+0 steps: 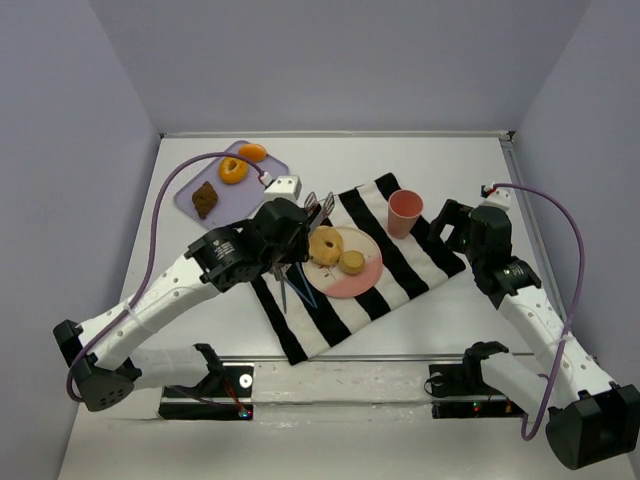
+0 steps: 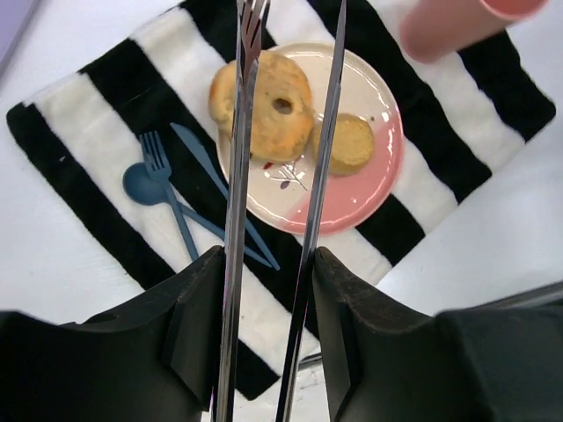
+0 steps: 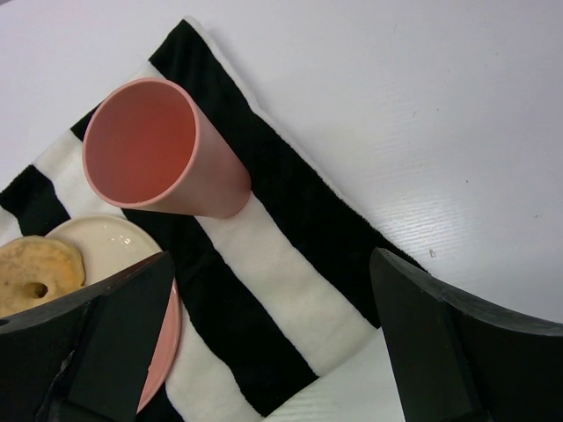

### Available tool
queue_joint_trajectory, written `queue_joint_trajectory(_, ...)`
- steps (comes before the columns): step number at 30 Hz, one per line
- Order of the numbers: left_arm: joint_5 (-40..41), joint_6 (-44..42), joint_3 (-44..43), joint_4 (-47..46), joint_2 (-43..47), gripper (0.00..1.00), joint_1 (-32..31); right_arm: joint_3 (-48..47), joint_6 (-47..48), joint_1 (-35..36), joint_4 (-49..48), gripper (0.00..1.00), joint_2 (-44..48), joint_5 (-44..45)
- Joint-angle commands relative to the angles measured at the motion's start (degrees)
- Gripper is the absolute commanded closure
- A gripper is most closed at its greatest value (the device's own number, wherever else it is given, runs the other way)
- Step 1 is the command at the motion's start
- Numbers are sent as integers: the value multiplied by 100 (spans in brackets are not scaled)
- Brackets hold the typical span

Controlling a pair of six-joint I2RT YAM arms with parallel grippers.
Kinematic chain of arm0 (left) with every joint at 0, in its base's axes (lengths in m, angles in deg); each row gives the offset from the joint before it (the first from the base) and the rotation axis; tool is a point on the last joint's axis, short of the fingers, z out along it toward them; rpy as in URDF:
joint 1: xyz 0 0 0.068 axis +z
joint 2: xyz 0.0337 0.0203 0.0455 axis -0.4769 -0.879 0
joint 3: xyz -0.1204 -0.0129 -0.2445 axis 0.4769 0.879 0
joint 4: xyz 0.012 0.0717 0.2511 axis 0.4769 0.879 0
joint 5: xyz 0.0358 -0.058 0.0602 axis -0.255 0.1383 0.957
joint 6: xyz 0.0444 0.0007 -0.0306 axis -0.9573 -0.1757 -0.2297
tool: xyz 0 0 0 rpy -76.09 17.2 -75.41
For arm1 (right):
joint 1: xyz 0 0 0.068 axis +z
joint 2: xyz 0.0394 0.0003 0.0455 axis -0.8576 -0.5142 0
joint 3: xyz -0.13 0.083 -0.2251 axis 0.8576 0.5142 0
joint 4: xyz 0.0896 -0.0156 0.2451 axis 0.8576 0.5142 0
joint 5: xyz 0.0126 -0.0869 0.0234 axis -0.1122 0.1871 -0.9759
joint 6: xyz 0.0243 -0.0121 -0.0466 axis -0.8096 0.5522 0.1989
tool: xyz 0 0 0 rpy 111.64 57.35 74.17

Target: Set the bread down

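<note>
A ring-shaped bread (image 1: 325,243) (image 2: 274,107) and a small round bun (image 1: 352,262) (image 2: 354,142) lie on a cream and pink plate (image 1: 368,275) (image 2: 352,202). My left gripper (image 1: 290,228) (image 2: 268,264) holds metal tongs (image 1: 318,207) (image 2: 236,176). The tong arms stand apart over the ring bread with nothing between them. My right gripper (image 1: 450,222) (image 3: 273,299) is open and empty, above the right end of the striped cloth (image 1: 400,270) (image 3: 290,299).
A pink cup (image 1: 404,212) (image 3: 158,149) stands on the cloth beside the plate. Blue cutlery (image 1: 295,285) (image 2: 176,202) lies left of the plate. A purple tray (image 1: 190,182) at the back left holds a glazed donut (image 1: 233,170), an orange piece (image 1: 252,152) and a brown pastry (image 1: 205,199).
</note>
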State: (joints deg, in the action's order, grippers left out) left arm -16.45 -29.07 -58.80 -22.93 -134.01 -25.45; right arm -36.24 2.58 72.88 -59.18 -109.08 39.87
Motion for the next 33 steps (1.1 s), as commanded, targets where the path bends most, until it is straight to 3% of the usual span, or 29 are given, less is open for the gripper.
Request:
queue_joint_trajectory(1,708,1020,122,404,387,47,785,-7,-42,-29,-215,2,93,89)
queue_joint_trajectory(4,1128,2107,667,974,624,48,1776,-7,-51,-29,-215,2,84,71)
queue_joint_trajectory(8,1570,3263,1361,1417,757,47,2518,-7,-42,-29,-215,2,84,53)
queue_joint_trajectory(11,1343,3273,1975,698,644,46,3324,-7,-42,-29,-223,2,84,36)
queue_joint_trajectory(18,666,2808,2829,-217,353,46,4372,2,-42,-29,-215,2,84,36)
queue_joint_trajectory(21,639,2772,2927,-184,370,29,4444,-7,-33,-29,-215,2,58,27)
queue_joint_trajectory(22,630,2754,2935,-183,405,17,4444,-7,-24,-29,-215,2,49,27)
queue_joint_trajectory(24,569,2710,2901,-140,502,10,4444,-7,-24,-29,-215,2,66,44)
queue_joint_trajectory(25,542,2614,2883,-122,624,2,4444,-7,-24,-29,-215,2,67,36)
queue_joint_trajectory(33,673,2060,1917,186,1520,1,4444,2,-24,-29,-215,0,260,80)
